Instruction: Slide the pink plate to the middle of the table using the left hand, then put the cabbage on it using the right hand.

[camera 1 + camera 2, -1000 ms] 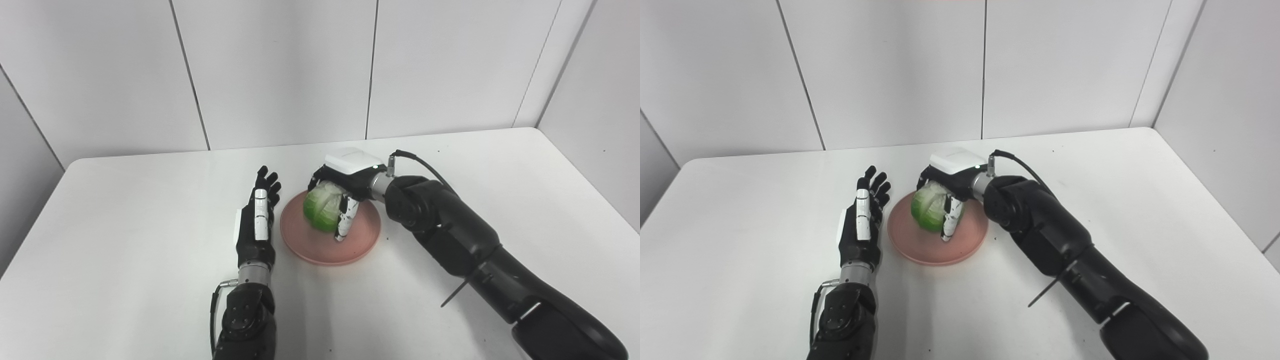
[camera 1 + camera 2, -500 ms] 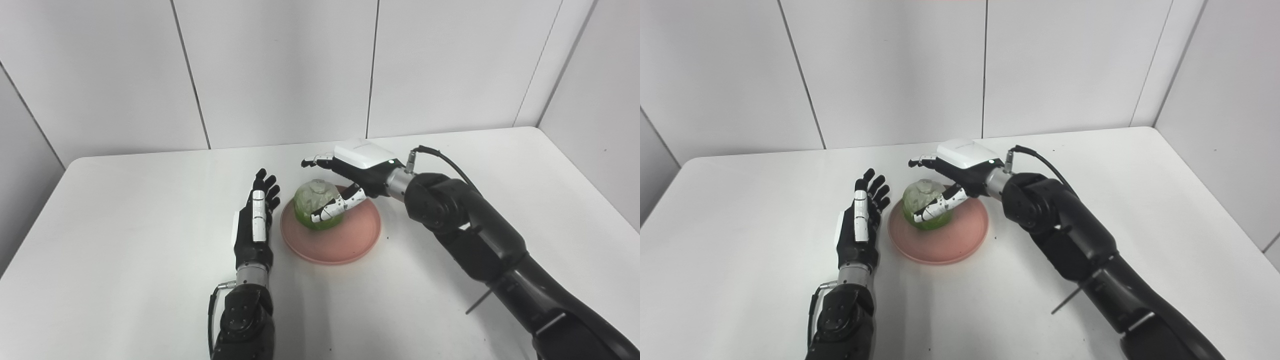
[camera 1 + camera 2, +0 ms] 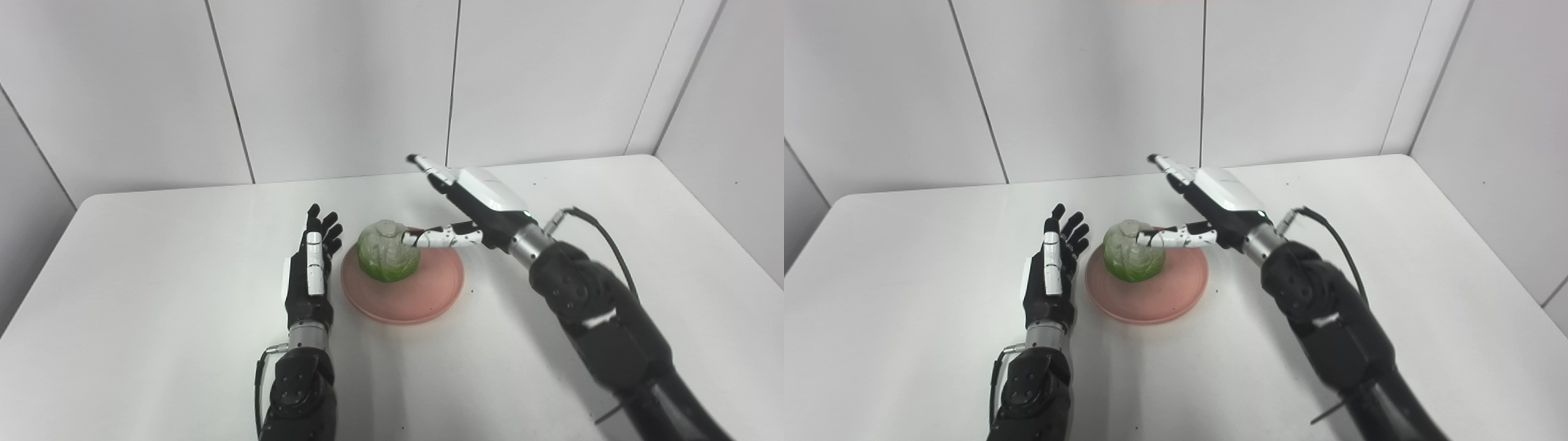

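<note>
Left eye view: cabbage (image 3: 388,260) sits on pink plate (image 3: 429,297).

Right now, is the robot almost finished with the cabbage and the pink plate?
Almost. The pink plate sits near the middle of the table, and the cabbage rests on it, so both steps look done. The right hand is open, its thumb close beside the cabbage's top. The left hand lies open beside the plate. What's left is pulling the right hand clear.
</note>
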